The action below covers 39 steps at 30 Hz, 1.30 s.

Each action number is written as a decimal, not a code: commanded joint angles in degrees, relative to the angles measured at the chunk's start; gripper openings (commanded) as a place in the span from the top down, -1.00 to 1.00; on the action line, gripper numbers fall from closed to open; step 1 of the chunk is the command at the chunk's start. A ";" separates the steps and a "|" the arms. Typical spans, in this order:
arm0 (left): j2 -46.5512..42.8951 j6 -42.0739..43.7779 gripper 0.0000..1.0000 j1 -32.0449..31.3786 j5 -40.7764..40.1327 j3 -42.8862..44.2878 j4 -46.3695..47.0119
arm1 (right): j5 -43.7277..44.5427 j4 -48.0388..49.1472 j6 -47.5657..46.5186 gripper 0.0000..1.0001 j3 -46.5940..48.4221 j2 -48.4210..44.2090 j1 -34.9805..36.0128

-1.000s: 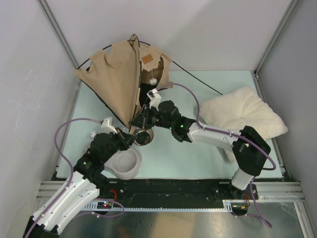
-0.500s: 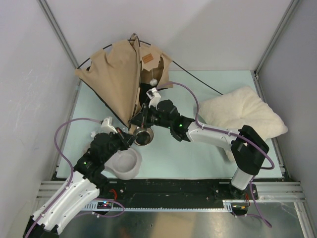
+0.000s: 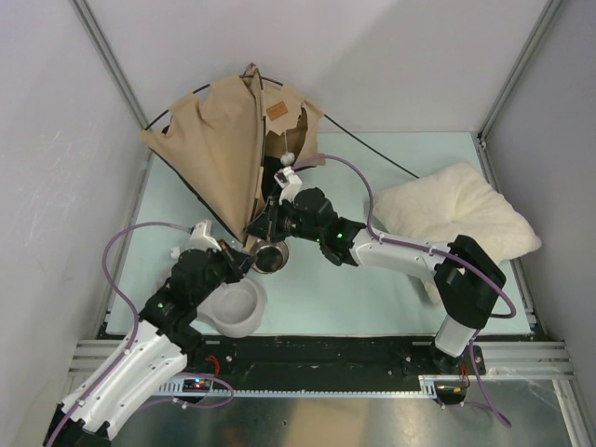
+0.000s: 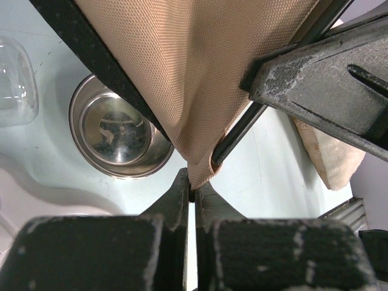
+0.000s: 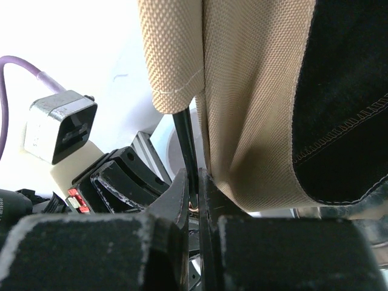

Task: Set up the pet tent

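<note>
The pet tent (image 3: pixel 219 149) stands half raised at the back left, tan fabric with a brown label (image 3: pixel 277 110) and a white pompom (image 3: pixel 290 156). A thin black pole (image 3: pixel 372 149) sticks out to its right. My left gripper (image 3: pixel 250 253) is shut on the tent's lower fabric corner (image 4: pixel 197 173), its fingertips (image 4: pixel 182 188) pinching the tip. My right gripper (image 3: pixel 265 223) sits just above it, shut on the black pole (image 5: pixel 183 139) where it leaves the tan sleeve (image 5: pixel 176 73). The black lining (image 5: pixel 345 109) shows in the right wrist view.
A grey double pet bowl (image 3: pixel 233 307) lies under my left wrist, its steel cup (image 3: pixel 271 258) right below both grippers. A cream fluffy pillow (image 3: pixel 456 219) lies at the right. Frame posts and walls close in the back and sides.
My right gripper has edged slightly left and toward the tent with the pole in it. The left gripper and the tent corner have stayed where they were.
</note>
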 commanded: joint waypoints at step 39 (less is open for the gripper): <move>8.17 11.10 1.00 -0.38 2.19 11.70 -15.30 | 14.28 -0.13 -15.74 1.00 3.39 -0.22 3.71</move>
